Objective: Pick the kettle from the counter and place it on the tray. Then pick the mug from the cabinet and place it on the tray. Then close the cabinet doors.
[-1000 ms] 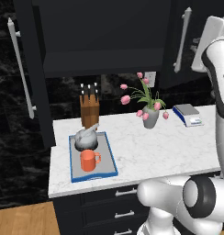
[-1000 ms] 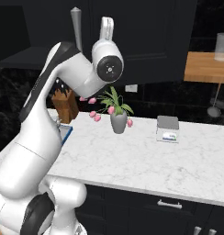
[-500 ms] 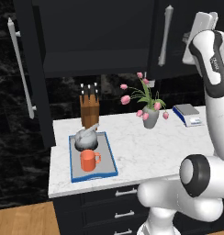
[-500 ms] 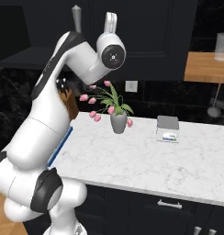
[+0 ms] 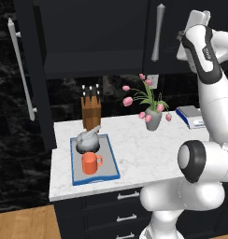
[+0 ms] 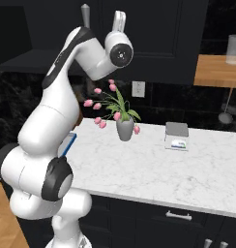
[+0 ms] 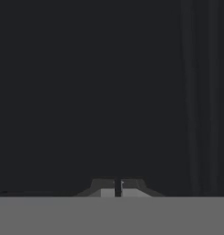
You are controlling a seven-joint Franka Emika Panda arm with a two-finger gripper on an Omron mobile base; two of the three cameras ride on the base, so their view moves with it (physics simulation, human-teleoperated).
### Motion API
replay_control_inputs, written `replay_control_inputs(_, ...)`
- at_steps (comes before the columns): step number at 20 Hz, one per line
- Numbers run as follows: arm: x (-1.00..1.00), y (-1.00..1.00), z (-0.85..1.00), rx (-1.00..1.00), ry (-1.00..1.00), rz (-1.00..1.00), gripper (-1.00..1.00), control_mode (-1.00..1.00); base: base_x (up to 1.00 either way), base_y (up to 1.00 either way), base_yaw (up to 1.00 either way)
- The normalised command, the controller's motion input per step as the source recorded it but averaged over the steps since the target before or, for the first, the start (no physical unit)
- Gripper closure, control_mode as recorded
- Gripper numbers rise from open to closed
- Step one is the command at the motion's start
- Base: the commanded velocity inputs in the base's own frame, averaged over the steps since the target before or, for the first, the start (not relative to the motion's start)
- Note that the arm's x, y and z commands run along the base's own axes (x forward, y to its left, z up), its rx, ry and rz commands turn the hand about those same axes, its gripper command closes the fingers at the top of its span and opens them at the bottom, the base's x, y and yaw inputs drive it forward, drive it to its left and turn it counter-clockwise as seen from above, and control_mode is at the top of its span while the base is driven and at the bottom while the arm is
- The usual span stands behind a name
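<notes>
The grey kettle point(image 5: 87, 140) and the orange-red mug point(image 5: 89, 164) both stand inside the blue-rimmed tray point(image 5: 114, 161) on the left of the white marble counter point(image 5: 134, 149). Above them the dark cabinet point(image 5: 95, 37) shows its shelf. Its left door stands wide open, with the silver handle point(image 5: 21, 70) far to the left. The right door point(image 5: 172, 46), with its handle point(image 5: 157, 32), is swung most of the way across. My gripper point(image 6: 119, 17) is raised high against that door's face. In the hand view the gripper point(image 7: 117, 188) is shut, empty, close to the dark panel.
A grey vase of pink tulips point(image 5: 153, 119) stands mid-counter, a wooden knife block point(image 5: 91, 112) behind the tray, and a small flat scale point(image 5: 193, 116) at the right. A wooden shelf point(image 6: 216, 70) with a glass jar point(image 6: 234, 48) hangs farther right.
The right cabinet door has swung leftward toward shut, its handle shifting left in the left base view. My arm has followed it up and to the left.
</notes>
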Motion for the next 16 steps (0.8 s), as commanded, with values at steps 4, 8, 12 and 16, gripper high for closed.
replay_control_inputs(4, 0.79, 0.00, -0.15, 0.03, 0.00, -0.02, 1.00, -1.00, 0.00, 0.00, 0.00)
replay_control_inputs(8, 0.57, 0.00, -0.29, 0.00, 0.00, -0.07, 1.00, -1.00, 0.00, 0.00, 0.00)
replay_control_inputs(12, 0.47, 0.00, -0.46, 0.00, 0.04, -0.08, 1.00, -1.00, 0.00, 0.00, 0.00)
replay_control_inputs(16, 0.09, 0.00, -0.30, 0.00, 0.03, -0.10, 1.00, -1.00, 0.00, 0.00, 0.00)
